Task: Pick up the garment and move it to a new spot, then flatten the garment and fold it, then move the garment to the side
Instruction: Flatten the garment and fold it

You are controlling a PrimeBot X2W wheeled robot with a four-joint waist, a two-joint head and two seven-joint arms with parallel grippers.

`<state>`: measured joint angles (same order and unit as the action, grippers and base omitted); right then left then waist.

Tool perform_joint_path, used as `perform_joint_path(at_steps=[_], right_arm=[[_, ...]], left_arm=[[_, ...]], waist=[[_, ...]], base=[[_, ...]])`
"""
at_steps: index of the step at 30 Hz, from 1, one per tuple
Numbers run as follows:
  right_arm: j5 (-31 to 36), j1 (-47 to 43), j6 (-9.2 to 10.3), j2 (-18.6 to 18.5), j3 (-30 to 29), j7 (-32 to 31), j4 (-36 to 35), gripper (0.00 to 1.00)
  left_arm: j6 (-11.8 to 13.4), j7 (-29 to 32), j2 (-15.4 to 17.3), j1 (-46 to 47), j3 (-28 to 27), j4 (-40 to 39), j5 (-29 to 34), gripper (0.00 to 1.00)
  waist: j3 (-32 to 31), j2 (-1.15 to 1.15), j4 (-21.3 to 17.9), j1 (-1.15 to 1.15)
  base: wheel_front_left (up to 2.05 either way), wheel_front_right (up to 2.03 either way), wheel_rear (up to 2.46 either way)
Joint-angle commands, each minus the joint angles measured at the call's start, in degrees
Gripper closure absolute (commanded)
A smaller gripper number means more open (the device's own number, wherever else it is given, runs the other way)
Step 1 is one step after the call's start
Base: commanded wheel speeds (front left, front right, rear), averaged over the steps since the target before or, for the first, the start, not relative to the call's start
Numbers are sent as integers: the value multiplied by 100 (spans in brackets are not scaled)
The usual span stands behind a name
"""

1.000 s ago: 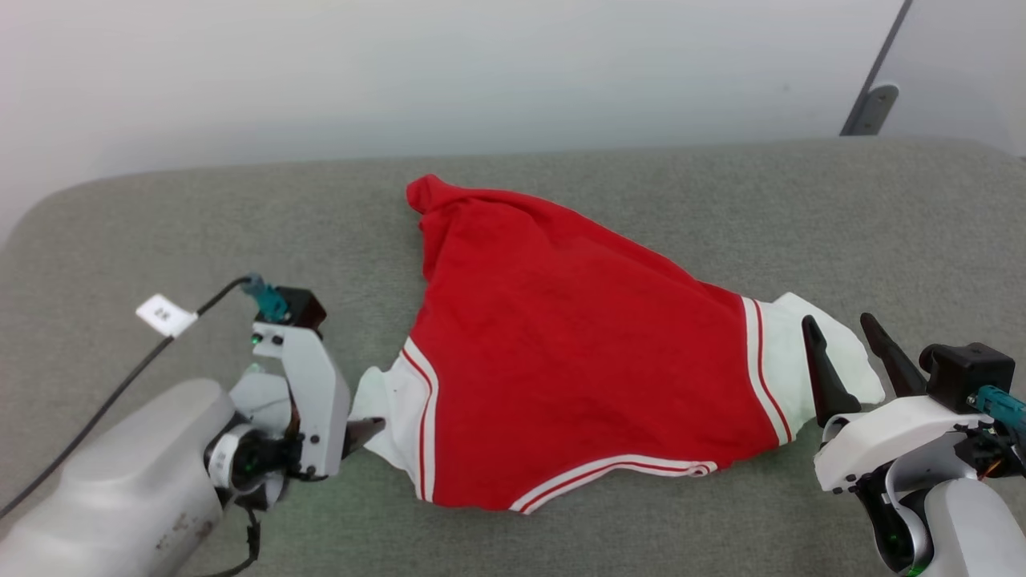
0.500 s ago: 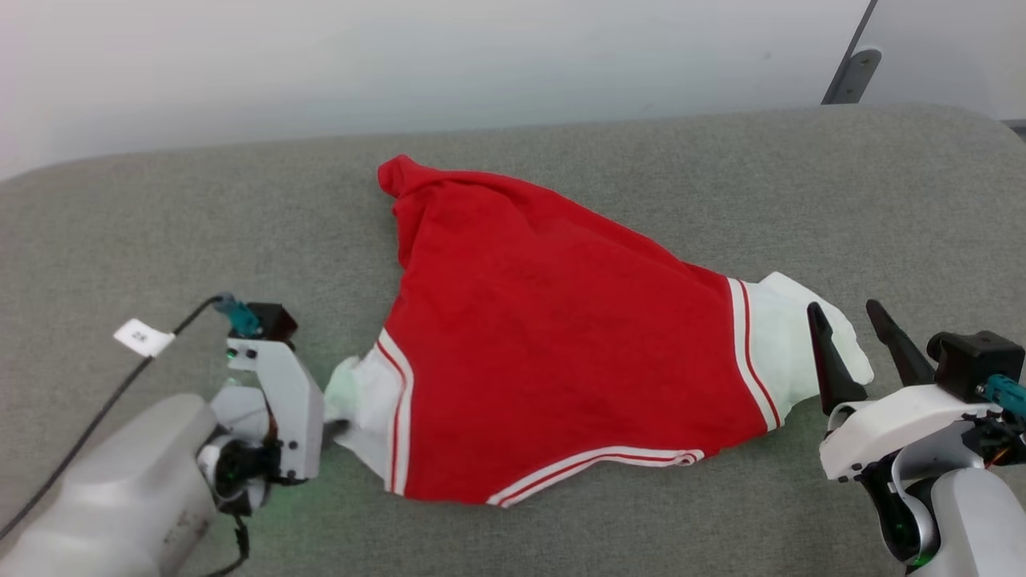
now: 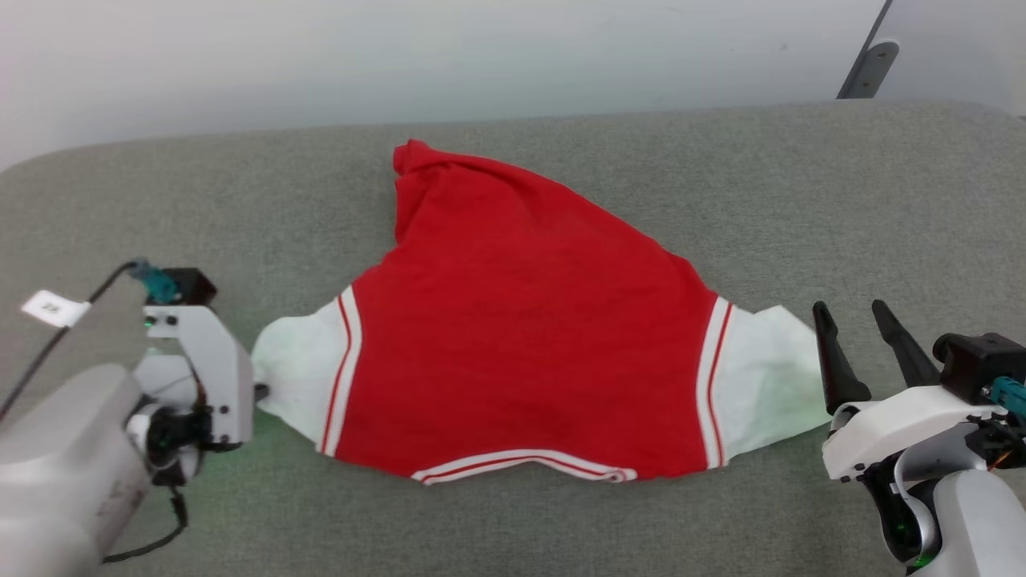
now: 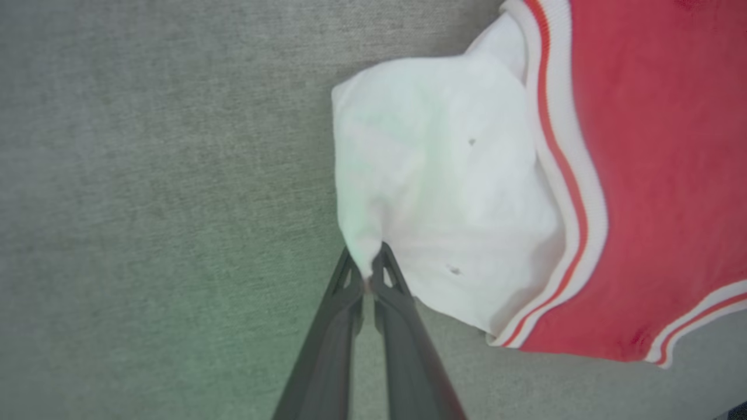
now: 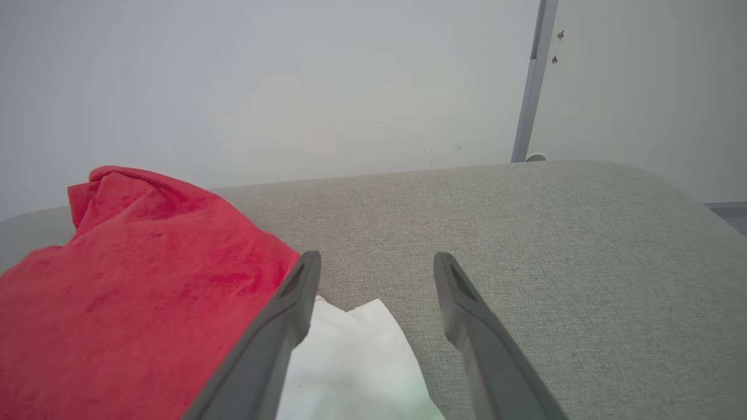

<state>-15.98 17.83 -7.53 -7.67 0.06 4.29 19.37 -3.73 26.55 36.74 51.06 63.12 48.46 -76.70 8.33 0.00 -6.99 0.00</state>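
left gripper (image 4: 367,272) | closed from wide open, pinched edge of white sleeve (image 3: 295,373) | pulled it out leftward | garment (image 3: 521,320) stretched wider, bunched sleeve flattened

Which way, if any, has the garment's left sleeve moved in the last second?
Yes: the left sleeve went toward the robot's left, farther from the wall post, pulled by the shut left end effector.

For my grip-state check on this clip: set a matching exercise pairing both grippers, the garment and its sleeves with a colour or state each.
Things:
1. left gripper
2. right gripper
3. garment
4. sleeves

States:
a. white
b. open, holding nothing
c. lying spread on the grey surface, mostly red
d. shut on a sleeve's edge

Pairs: 1-d, 2-b, 3-c, 4-a
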Motion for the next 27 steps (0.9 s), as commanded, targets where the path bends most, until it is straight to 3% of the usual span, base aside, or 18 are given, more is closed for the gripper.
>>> perform_joint_path(at_steps=[1, 14, 23, 27], right_arm=[[20, -60, 8, 28, -15, 18, 10, 0], [-29, -7, 8, 73, 3, 47, 56, 0], [-131, -123, 8, 18, 31, -238, 128, 0], [-309, -224, 8, -43, 208, -904, 171, 0]], left_arm=[[85, 46, 102, -75, -24, -62, -75, 100], [964, 281, 631, -967, -87, -1036, -448, 100], [1195, 135, 832, -1303, -121, -1659, -534, 100], [1294, 81, 883, -1389, -135, -1898, -552, 100]], waist=[[-8, 0, 18, 0], [74, 0, 54, 0], [77, 0, 15, 0], [64, 0, 23, 0]], base=[[0, 0, 0], [0, 0, 0], [0, 0, 0], [0, 0, 0]])
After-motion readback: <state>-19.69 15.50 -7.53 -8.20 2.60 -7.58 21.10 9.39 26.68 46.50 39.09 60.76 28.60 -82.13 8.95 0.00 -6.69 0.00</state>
